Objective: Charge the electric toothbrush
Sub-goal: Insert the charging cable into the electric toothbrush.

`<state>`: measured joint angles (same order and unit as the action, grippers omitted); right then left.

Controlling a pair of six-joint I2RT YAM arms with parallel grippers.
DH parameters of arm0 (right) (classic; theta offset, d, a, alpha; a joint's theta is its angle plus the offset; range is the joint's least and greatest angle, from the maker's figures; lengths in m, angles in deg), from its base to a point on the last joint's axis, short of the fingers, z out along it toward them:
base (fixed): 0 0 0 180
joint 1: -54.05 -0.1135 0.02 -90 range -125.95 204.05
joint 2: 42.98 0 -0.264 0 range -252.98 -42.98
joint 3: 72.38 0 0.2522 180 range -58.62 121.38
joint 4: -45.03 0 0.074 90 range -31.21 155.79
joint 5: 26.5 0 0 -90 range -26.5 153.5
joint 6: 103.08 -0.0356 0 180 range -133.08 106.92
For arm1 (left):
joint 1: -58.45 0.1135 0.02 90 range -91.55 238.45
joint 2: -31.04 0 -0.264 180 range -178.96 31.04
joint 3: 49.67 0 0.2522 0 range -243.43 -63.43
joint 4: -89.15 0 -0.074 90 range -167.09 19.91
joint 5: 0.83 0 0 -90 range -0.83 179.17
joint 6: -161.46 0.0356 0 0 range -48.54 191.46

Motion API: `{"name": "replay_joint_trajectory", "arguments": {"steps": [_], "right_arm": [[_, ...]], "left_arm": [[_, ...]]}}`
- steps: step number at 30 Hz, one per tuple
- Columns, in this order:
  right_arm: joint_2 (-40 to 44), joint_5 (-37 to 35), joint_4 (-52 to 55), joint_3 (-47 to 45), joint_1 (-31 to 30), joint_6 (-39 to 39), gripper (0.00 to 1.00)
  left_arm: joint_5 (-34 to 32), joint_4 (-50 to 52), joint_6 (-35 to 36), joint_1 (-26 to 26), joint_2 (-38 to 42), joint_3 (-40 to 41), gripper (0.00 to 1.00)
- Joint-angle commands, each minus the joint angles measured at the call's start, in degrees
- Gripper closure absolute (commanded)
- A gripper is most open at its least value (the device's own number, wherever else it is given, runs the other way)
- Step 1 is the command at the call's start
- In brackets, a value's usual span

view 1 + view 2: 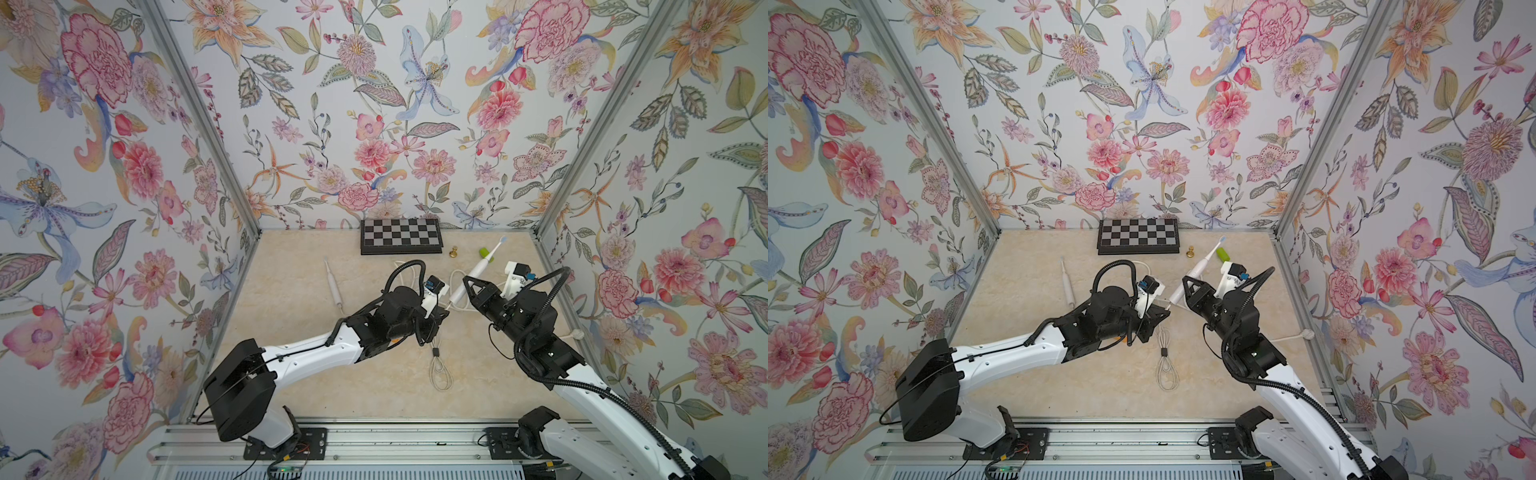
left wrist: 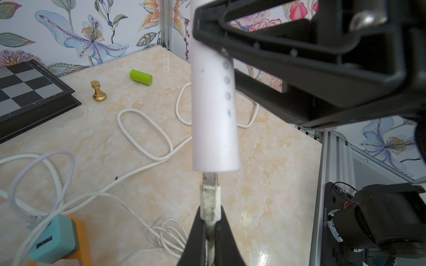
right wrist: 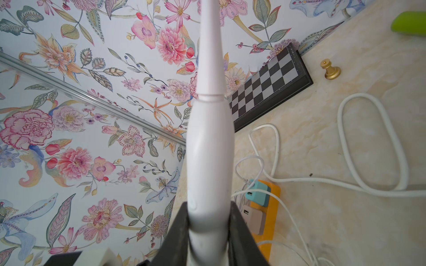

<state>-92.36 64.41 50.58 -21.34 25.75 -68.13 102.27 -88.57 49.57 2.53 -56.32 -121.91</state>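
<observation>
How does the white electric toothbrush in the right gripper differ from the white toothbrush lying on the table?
The gripped toothbrush is tilted in the right gripper; the lying toothbrush rests flat. A white cable plug meets the gripped one's base; the lying one's has one too. Both are white.

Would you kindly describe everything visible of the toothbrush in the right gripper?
The toothbrush is white, seemingly smooth plastic: a thick handle tapering past a seam into a slim neck, with a pale blue bristle head. The right gripper clamps its lower handle, holding it tilted above the table, head toward the back wall. Small grey marks run down the handle. The metal tip of a white plug, pinched by the left gripper, meets its base.
</observation>
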Motion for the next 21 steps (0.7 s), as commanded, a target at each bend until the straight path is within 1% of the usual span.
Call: {"name": "replay_joint_trajectory", "arguments": {"steps": [1,7,10,14,21], "right_arm": [[0.4,-0.7,0.5,0.2,-1.0,0.6,0.97],[0.4,-2.1,-0.3,-0.2,-2.0,0.7,0.98],[-0.4,-3.9,1.1,0.5,-2.7,2.1,0.99],[0.0,-6.9,2.2,0.5,-3.2,2.8,1.00],[-0.6,-6.6,2.1,0.9,-5.0,2.9,1.00]], "left_arm": [[-0.9,0.1,-0.6,-0.7,0.2,-2.2,1.00],[-0.9,0.7,-0.5,-0.8,-0.3,-2.7,1.00],[-0.3,0.7,-0.6,-0.8,-0.6,-3.1,1.00],[-1.3,1.3,-0.4,-0.9,-0.2,-3.0,1.00],[-1.9,1.9,-0.1,-0.9,-0.7,-4.1,1.00]]}}
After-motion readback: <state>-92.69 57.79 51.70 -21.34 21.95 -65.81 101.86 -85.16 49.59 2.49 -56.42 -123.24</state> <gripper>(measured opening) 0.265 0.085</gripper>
